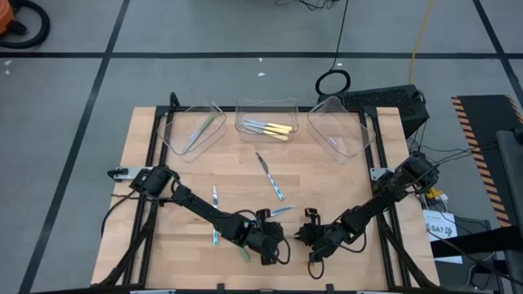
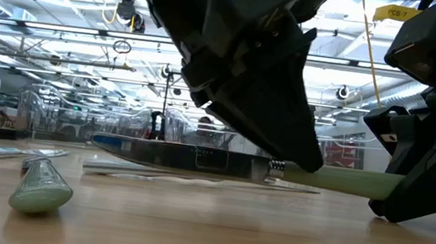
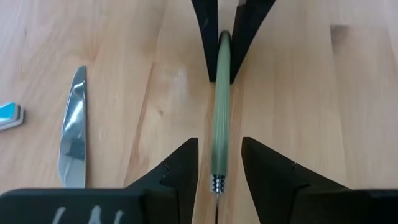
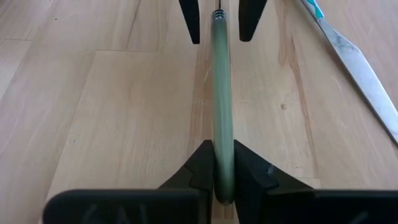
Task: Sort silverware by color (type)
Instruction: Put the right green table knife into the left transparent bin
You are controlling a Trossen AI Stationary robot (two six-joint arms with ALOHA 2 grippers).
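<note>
Down near the front of the pale wood-grain counter (image 1: 163, 147), the right gripper (image 4: 224, 180) has its jaws clamped on the smooth green handle of a slim knife (image 4: 221, 93). Facing it, the left gripper (image 3: 217, 163) holds its jaws slightly apart astride the handle's blade end without pinching

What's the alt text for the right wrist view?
The right gripper is shut on the end of a slim pale-green utensil handle that runs out over the light wooden table. At its far end the left gripper stands open around it. A silver knife blade with a blue handle lies to one side.
</note>
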